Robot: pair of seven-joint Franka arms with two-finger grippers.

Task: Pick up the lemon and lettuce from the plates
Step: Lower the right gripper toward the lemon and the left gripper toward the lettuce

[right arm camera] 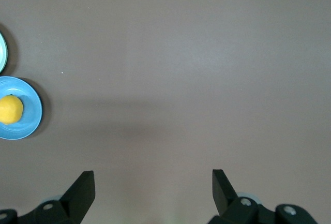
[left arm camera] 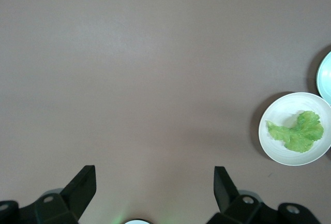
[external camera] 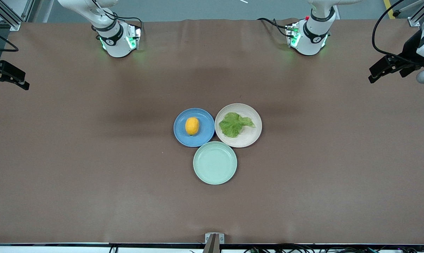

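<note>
Nearest to the front camera, we see a mint green plate (external camera: 214,163) sitting bare on the brown bench (external camera: 75,168), touching or almost touching the two plates just farther from the camera. Of those, the blue plate (external camera: 194,127) lies toward the right arm's end, and the lemon (external camera: 192,126) rests at its middle; the right wrist view catches the same plate (right arm camera: 23,115) and lemon (right arm camera: 10,109) at its edge. Beside it, toward the left arm's end, the beige plate (external camera: 238,125) carries the lettuce (external camera: 234,123), a crinkled green leaf lying flat within the rim, and we find that plate (left arm camera: 282,141) and leaf (left arm camera: 299,133) in the left wrist view too. Farther still, well apart from the plates, both arms wait out at the ends of the bench. We see the left gripper (left arm camera: 155,185) over bare bench with its jaws spread wide and holding nothing, and the right gripper (right arm camera: 153,187) likewise over bare bench, jaws spread and holding nothing.
</note>
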